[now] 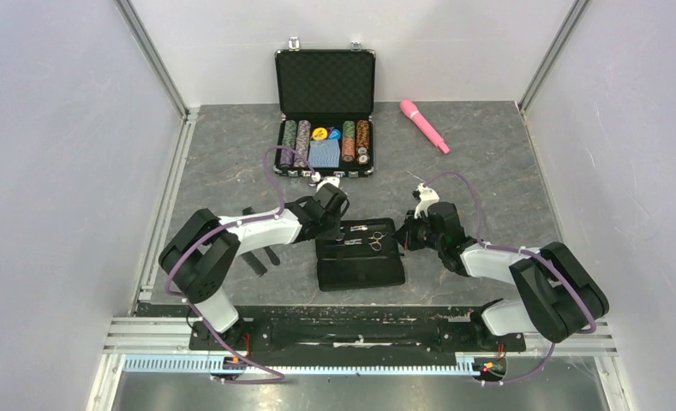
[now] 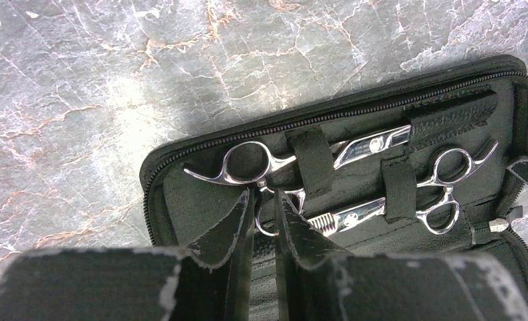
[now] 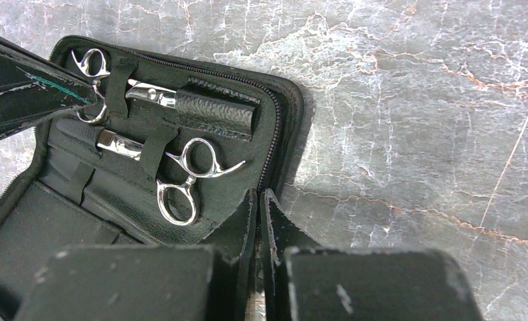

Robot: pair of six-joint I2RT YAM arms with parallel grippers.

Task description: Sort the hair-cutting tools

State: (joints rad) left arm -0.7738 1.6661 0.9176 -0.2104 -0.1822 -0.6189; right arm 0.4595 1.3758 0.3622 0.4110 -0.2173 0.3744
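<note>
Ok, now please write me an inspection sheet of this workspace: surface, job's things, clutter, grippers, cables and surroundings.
Surface: grey marbled table top, veined.
Job's things: plain scissors and toothed scissors, both strapped inside the open black pouch; what look like two narrow black combs lie beside the left arm.
Clutter: open poker chip case at the far edge; pink wand to its right.
Grippers: left gripper has its tips slightly apart at a ring handle of the plain scissors, grip unclear; right gripper is shut at the pouch's edge.
Cables: purple cables loop along both arms.
Surroundings: pale walls, aluminium rails.
</note>
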